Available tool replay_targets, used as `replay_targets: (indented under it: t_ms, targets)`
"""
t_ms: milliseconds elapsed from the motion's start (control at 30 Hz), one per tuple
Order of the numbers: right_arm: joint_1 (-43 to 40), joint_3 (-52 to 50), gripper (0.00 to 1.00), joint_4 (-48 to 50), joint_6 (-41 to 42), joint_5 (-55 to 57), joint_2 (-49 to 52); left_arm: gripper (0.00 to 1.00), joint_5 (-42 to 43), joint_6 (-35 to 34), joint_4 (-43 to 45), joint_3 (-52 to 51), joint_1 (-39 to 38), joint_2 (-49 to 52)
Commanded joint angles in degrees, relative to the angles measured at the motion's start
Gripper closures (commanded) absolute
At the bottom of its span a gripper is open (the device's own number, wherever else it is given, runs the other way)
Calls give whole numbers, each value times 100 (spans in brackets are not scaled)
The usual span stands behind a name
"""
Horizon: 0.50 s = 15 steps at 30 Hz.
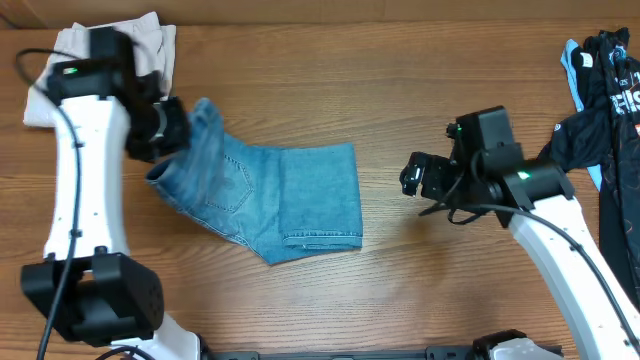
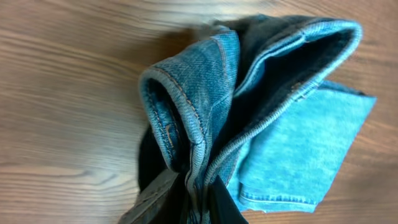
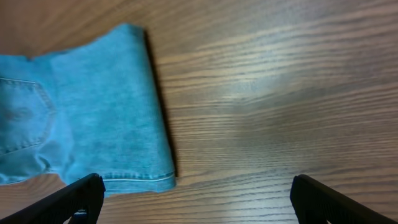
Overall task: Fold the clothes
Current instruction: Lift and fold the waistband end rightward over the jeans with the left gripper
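Observation:
The light blue jeans (image 1: 290, 195) lie folded in the middle of the table, a back pocket facing up and the hemmed cuffs at the front right. My left gripper (image 1: 172, 125) is shut on the bunched waistband end of the jeans (image 2: 205, 118) and holds it lifted above the table at the left. My right gripper (image 1: 412, 175) is open and empty, apart from the jeans to its left; in the right wrist view (image 3: 196, 199) its fingers straddle bare wood beside the folded cuff edge of the jeans (image 3: 106, 118).
Cream-beige trousers (image 1: 150, 45) lie at the back left corner under the left arm. A black garment with white lettering and light blue trim (image 1: 610, 100) lies at the right edge. The wooden table (image 1: 400, 80) shows bare between them.

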Motion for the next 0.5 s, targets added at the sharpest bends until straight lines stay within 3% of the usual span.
replay_targets:
  t_ms: [0,467]
  targets:
    - [-11,144,0,28,-17,-31,216,96,-455,-662,52,138,-697,-50]
    - [-11,144,0,157,-42,103,267,96,-603,-1534,433,138,-2146,-50]
